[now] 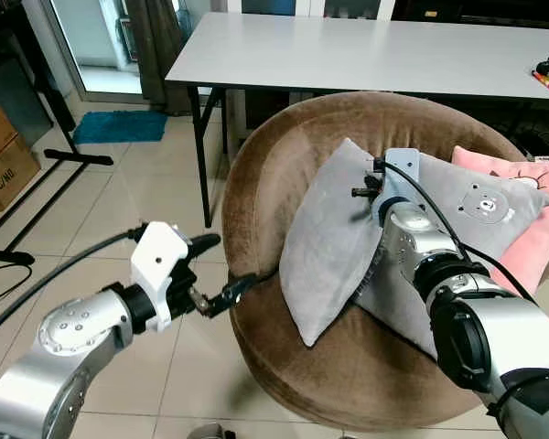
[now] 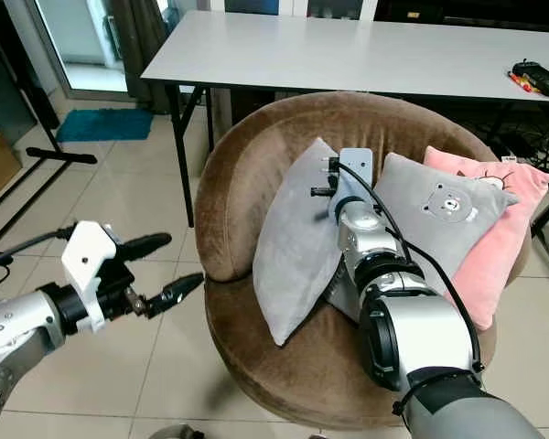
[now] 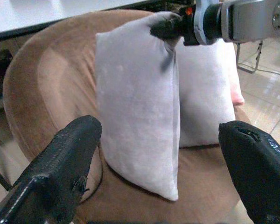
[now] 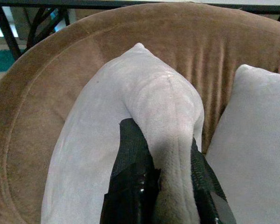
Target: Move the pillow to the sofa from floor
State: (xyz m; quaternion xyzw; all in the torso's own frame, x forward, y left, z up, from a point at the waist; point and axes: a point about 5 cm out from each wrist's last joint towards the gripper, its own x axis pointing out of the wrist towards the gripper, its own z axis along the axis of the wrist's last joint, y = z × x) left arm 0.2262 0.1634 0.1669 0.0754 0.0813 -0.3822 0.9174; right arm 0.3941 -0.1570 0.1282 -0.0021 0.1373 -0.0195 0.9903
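**Pinching the pillow on the round sofa**

Starting on our left: a cardboard box (image 1: 2,151) sits at the edge of the tiled floor (image 1: 119,201), with a teal mat (image 1: 119,126) further back by the doorway. Our left gripper (image 1: 210,271) hangs out in the open just beside the sofa's outer edge, jaws spread wide and holding nothing.

Moving along, the brown round sofa (image 1: 256,174) stands in front of a white tabletop (image 1: 348,55). The grey pillow (image 1: 325,242) is standing upright on the seat, leaning against the backrest. Our right gripper (image 4: 170,186) has its jaws pressed onto the pillow's top edge, so the fabric bunches up between the black fingers (image 4: 130,163).

Just past that, touching it, is a second grey pillow with a bear face (image 1: 480,206), and a pink pillow (image 1: 531,219) sits behind that at the sofa's right side.
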